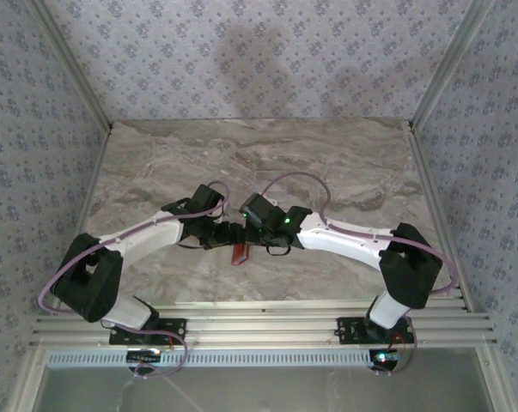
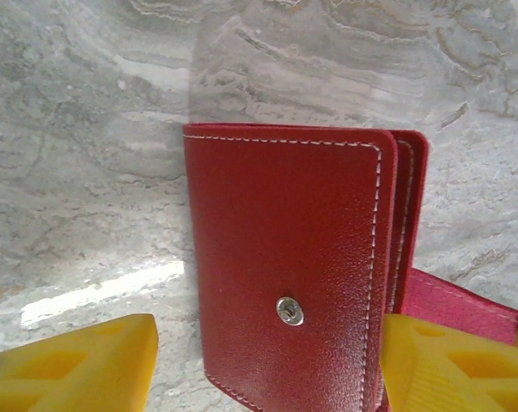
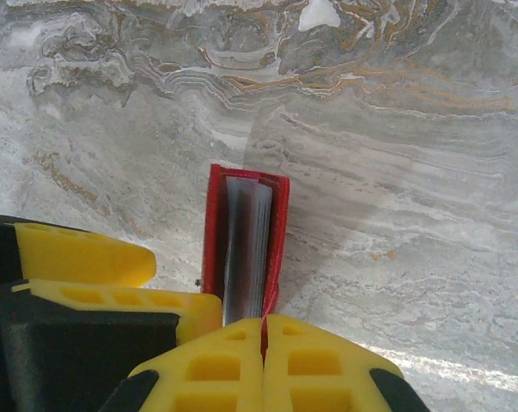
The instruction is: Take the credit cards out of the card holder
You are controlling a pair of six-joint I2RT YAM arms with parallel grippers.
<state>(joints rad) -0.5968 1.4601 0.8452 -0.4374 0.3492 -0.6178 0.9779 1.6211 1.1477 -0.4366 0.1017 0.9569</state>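
Observation:
The red card holder hangs just above the marble table, with its silver snap facing the left wrist camera. My left gripper is open around it: the right finger lies against the holder's stitched edge, and the left finger stands clear of it. My right gripper is shut on a thin red flap of the card holder, seen edge-on with greyish leaves between its covers. The credit cards are hidden inside. From above, both grippers meet at the card holder.
The marble table stretches bare to the back and both sides. Patterned walls close it in on three sides. A metal rail with the arm bases runs along the near edge. The left gripper's yellow fingers crowd the right wrist view's lower left.

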